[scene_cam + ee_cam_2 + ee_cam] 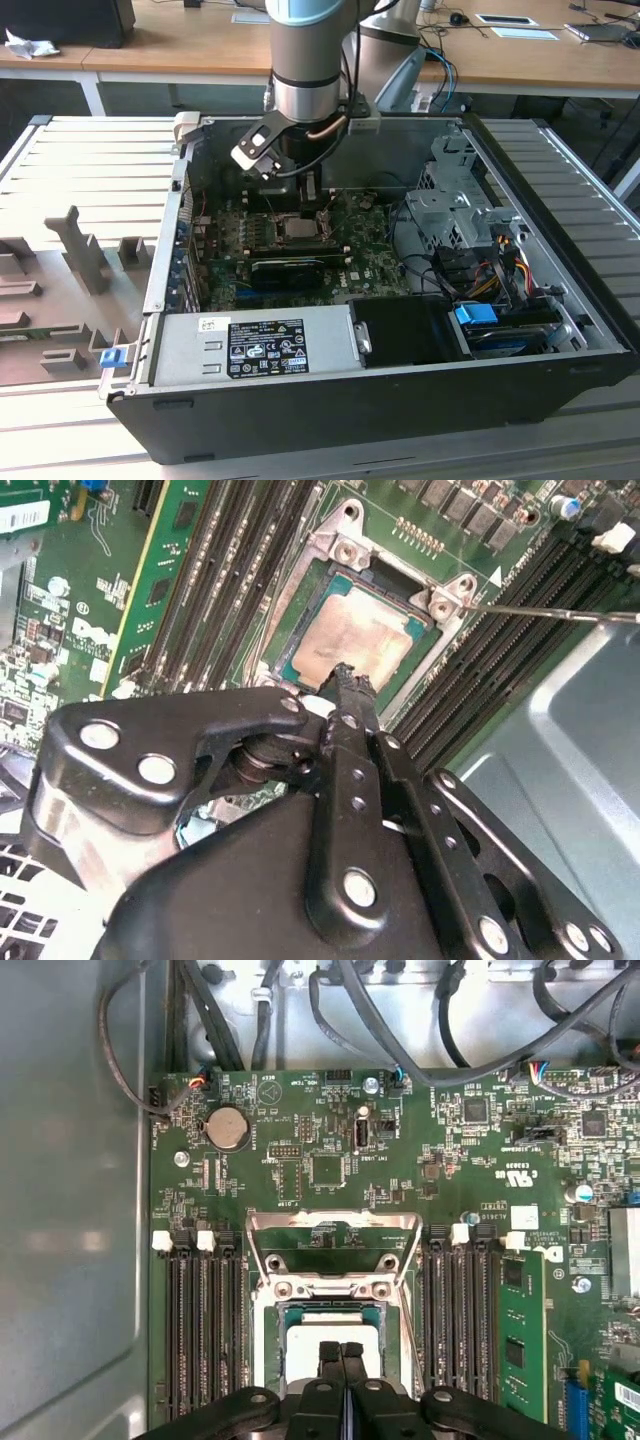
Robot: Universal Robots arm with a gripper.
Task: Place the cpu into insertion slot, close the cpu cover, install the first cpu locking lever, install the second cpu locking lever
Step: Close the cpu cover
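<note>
the gripper (342, 1350) has its fingers closed tip to tip with nothing held between them. the tips sit directly over the cpu (350, 635); contact cannot be judged. the cpu lies flat in the slot (264, 1325) on the green board (440, 1175). the cover (333, 1217) stands open, hinged back from the slot. a thin lever (560, 613) juts out from one slot corner.

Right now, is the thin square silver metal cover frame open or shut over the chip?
Open: the cover frame stands tilted back, and the silver-grey chip lies bare.
</note>
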